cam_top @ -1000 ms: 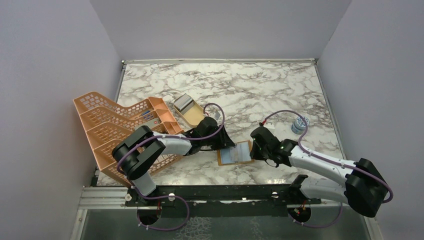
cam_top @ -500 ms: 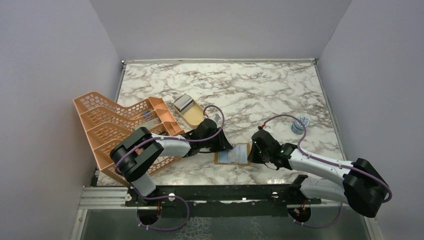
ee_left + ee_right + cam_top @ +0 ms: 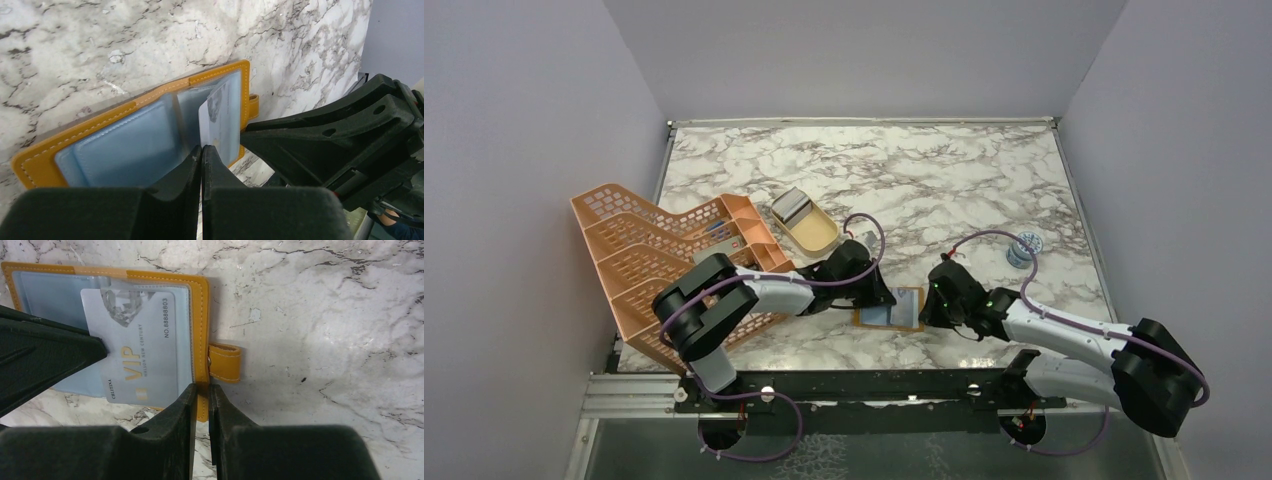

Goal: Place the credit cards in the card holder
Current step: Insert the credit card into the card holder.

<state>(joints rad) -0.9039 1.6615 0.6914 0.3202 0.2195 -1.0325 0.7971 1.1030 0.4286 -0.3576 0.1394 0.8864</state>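
I work on a table (image 3: 944,165) whose top has a white marble pattern with grey and brown veins and a thin metal rim around it. At the left of the top view, a big peach lattice rack (image 3: 639,255) rests on it, close to the left edge. Just beside the rack's upper right corner, a tan oval dish (image 3: 809,232) stands on the marble. Low in the centre, the mustard-orange card holder (image 3: 894,312) lies open, with its pale blue inside facing up. At the right, well apart from it, there is a small round bluish object (image 3: 1024,245); I cannot tell what it is.
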